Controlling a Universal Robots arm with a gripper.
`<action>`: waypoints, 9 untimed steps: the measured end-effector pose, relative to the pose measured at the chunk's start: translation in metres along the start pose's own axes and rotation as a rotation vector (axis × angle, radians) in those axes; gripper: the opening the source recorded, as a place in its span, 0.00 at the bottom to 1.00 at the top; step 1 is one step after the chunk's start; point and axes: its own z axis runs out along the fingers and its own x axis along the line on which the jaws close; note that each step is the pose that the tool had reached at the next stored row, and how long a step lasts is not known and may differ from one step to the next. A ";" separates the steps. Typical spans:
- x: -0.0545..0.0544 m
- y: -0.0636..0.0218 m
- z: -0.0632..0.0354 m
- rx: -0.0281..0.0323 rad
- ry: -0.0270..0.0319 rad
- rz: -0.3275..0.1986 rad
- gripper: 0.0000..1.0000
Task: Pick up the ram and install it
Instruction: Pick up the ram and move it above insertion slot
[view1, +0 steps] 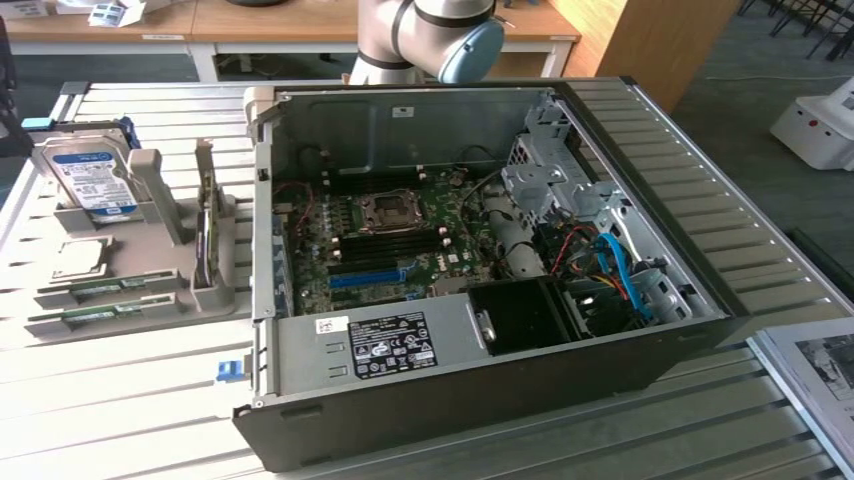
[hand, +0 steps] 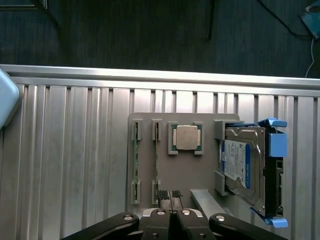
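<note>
Jaws: clenched, the two black pads pressed together with nothing between them.

Wrist view: the closed tips sit over the near edge of the grey holder, just beside one end of the ram. Contact cannot be judged. The ram lies on edge in its slot in the holder, not grasped. A second ram stick lies parallel in the next slot. On the ram's other side the processor chip sits in a square recess. Past it the hard drive, with a blue-and-white label, stands in a blue bracket at the holder's end. The holder rests on the slatted metal bench.

Exterior view: the robot arm is at the far side of the open computer case. The motherboard is exposed, with black memory slots near the processor socket. The holder is at the exterior view's left of the case, with the ram near its front. A green expansion card stands upright in the holder, between the hard drive and the case.
</note>
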 end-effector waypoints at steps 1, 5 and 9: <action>0.000 0.0000 0.0005 0.0001 0.0001 0.000 0.10; 0.000 0.0000 0.0021 0.0002 0.0000 0.000 0.10; 0.000 -0.0001 0.0032 0.0002 0.0001 0.000 0.10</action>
